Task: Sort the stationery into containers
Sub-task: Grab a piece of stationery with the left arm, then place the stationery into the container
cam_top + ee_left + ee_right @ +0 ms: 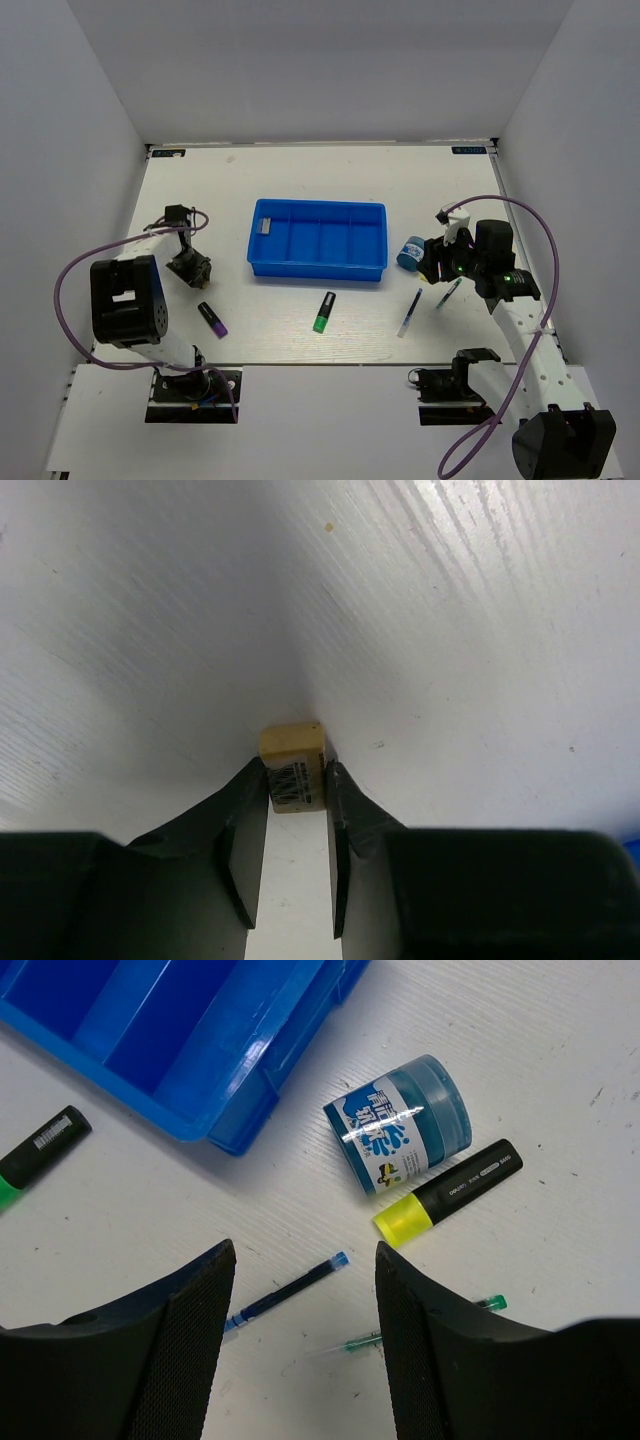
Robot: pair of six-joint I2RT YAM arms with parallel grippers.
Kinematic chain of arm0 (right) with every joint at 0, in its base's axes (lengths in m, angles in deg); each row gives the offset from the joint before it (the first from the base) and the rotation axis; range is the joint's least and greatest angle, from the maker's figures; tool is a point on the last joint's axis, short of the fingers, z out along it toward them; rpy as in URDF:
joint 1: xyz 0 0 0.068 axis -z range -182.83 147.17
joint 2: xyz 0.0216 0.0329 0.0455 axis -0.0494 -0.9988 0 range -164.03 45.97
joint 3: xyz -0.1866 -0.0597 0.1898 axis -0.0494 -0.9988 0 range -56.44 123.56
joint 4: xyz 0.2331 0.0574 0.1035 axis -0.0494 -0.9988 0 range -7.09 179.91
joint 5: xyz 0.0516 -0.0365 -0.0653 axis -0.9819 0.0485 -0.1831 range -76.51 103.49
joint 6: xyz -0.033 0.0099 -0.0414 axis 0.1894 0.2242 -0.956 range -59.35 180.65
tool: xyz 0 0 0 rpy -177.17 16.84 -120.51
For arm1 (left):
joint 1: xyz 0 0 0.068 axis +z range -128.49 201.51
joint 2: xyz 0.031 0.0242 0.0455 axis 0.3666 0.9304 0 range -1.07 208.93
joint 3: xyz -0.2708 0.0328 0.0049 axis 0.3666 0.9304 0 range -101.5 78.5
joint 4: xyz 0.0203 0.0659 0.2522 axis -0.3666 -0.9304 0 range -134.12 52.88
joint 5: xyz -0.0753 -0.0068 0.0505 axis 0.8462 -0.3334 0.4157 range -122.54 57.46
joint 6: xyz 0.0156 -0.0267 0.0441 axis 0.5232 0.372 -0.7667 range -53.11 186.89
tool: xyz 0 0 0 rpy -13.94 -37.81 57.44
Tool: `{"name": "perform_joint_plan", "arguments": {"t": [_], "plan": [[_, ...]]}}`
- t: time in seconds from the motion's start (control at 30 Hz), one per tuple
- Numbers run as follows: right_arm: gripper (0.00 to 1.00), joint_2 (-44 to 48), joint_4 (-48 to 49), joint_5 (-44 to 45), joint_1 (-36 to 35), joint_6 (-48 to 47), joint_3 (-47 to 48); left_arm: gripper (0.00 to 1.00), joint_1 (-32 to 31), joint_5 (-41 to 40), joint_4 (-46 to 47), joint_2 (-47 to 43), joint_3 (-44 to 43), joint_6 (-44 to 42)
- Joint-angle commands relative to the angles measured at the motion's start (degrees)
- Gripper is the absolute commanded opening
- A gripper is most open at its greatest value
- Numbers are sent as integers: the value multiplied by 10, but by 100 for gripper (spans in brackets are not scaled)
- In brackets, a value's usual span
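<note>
In the left wrist view, my left gripper (296, 772) is shut on a small cream block (292, 742) with a barcode label, which rests on the white table. From above, that gripper (190, 267) sits left of the blue tray (318, 268), which holds a tiny grey block (265, 227) in its left end. My right gripper (305, 1250) hangs open above a thin blue pen (285, 1294) and a teal pen (360, 1341). Just beyond them lie a yellow marker (448, 1192) and the round blue tub (398, 1137), which is on its side. A purple marker (212, 319) and a green-black marker (325, 311) lie in front of the tray.
White walls close in the table on the left, right and far sides. The tray's near right corner (240, 1125) lies close to the tub. A purple cable loops round each arm.
</note>
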Motion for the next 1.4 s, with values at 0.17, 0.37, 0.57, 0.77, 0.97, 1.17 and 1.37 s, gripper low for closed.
{"name": "perform_joint_plan", "arguments": {"t": [0.17,0.37,0.57,0.77,0.97,1.17,1.37], "plan": [[62,4,-2,-9,0,-9,23,6,-92,17,71,-140,11,-53],[0,-1,-6,-15,0,-13,23,6,-192,29,142,-167,-49,-92],[66,-4,4,11,0,-9,18,12,-284,-15,114,-62,-155,-122],[65,-53,8,78,-2,53,37,53,-320,-51,80,4,-221,-135],[64,-162,-12,130,0,122,121,63,-320,-57,61,19,-230,-141],[79,-275,-5,86,2,85,191,14,-324,-68,41,-29,-217,-147],[90,-343,-38,9,7,-120,206,54,-321,-104,-43,-223,-110,-125]]}}
